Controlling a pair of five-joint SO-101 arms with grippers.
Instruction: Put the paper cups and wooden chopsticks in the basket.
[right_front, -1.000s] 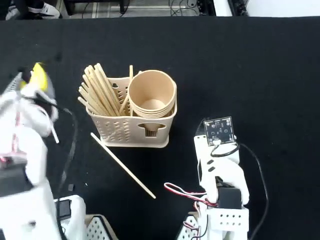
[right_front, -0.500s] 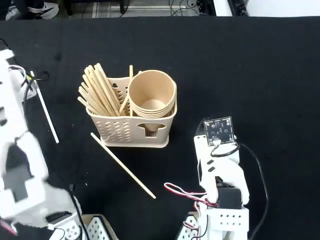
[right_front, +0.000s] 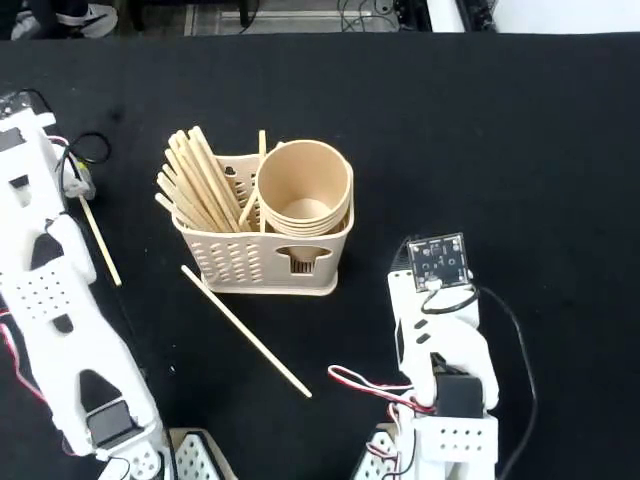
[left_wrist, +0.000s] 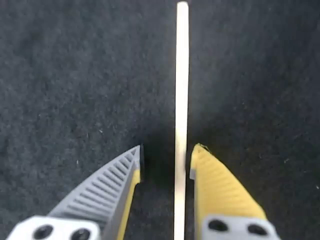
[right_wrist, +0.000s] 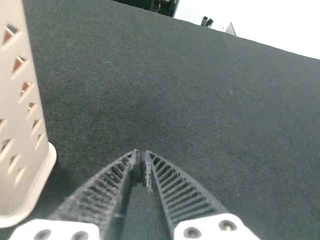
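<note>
Black table, left of frame: left pincer, jaws apart, straddles a slim pale wooden chopstick, likely light, stiff, roll-prone, best pinched crosswise.

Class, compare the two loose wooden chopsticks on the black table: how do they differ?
The left-hand pale wooden chopstick sits between the left gripper's open fingers; the middle pale wooden chopstick, before the cream slotted basket, lies free, no gripper by it. The left-hand one shows less length, one end hidden under the white arm. Both are thin, slanted and outside the basket.
</note>
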